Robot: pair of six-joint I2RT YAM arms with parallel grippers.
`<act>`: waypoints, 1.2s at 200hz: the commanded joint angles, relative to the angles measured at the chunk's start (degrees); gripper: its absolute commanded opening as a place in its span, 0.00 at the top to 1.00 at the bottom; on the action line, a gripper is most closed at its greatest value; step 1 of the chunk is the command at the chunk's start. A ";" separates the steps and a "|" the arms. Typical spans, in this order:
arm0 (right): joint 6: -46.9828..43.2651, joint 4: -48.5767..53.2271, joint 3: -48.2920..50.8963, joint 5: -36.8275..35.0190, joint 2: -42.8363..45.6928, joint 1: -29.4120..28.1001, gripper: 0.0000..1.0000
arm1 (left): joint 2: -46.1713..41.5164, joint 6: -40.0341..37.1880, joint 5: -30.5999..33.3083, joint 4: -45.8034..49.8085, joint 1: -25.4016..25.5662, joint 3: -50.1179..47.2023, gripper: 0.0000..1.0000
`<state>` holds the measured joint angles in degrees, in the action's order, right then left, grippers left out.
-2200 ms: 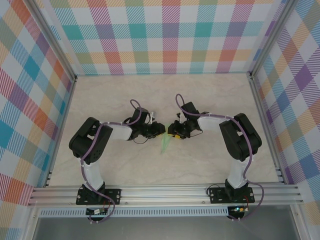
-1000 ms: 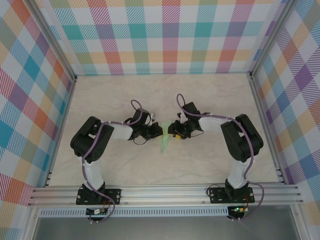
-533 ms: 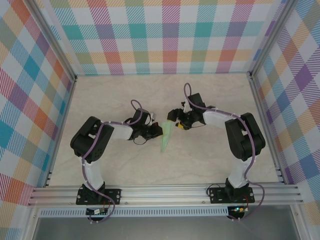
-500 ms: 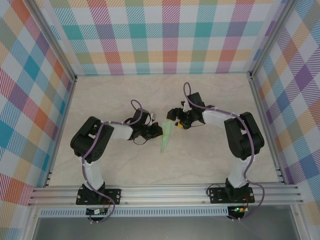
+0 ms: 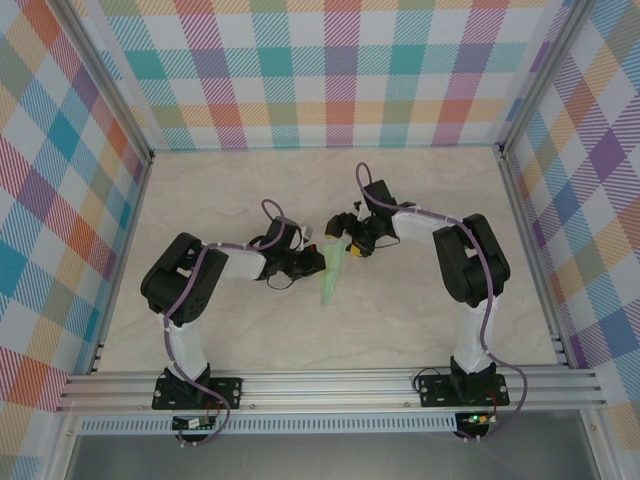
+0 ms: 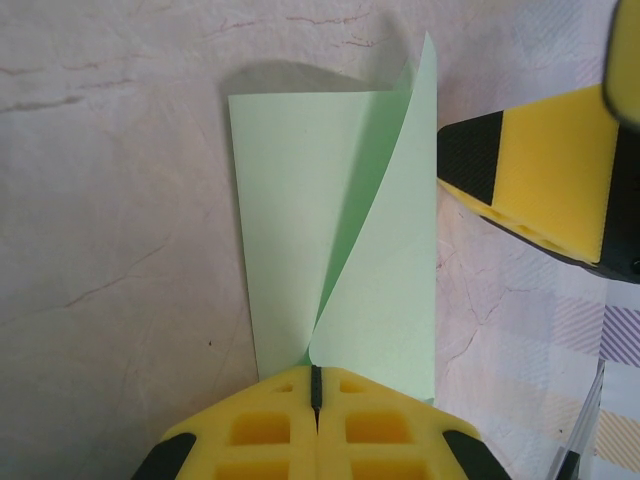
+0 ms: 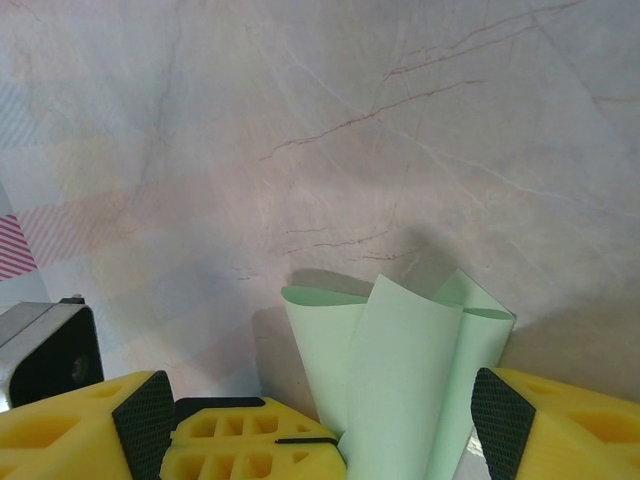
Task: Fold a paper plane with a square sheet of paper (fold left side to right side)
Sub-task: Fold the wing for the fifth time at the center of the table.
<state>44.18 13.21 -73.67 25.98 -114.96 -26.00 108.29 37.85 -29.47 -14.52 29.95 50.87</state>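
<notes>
One paper plane (image 5: 331, 275) at table (image 5: 250, 340) centre, tip pointing near. Two grippers: left gripper (image 5: 314, 262) pinched tight on plane's left edge; right gripper (image 5: 347, 240) spread wide, fingers either side of plane's far end.

Paper plane (image 6: 340, 230) pale mint green, plain, darker green inside the fold. Left pincer (image 6: 315, 385) and right pincer (image 7: 320, 430) yellow with black tips. Bench (image 5: 400, 320) cream marble pattern, thin reddish veins. Walls (image 5: 340, 70) pastel plaid: teal, purple, orange, pink, yellow. Arms (image 5: 235, 265) black and white, cables (image 5: 264, 207) purple.
</notes>
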 commanded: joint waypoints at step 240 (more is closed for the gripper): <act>-3.75 11.53 -6.80 -3.61 -5.52 -2.48 0.19 | -2.51 -2.96 2.67 3.87 -0.42 1.43 1.00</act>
<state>41.47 20.86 -80.01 23.33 -118.37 -27.62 105.14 36.34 -27.68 -11.88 29.95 50.89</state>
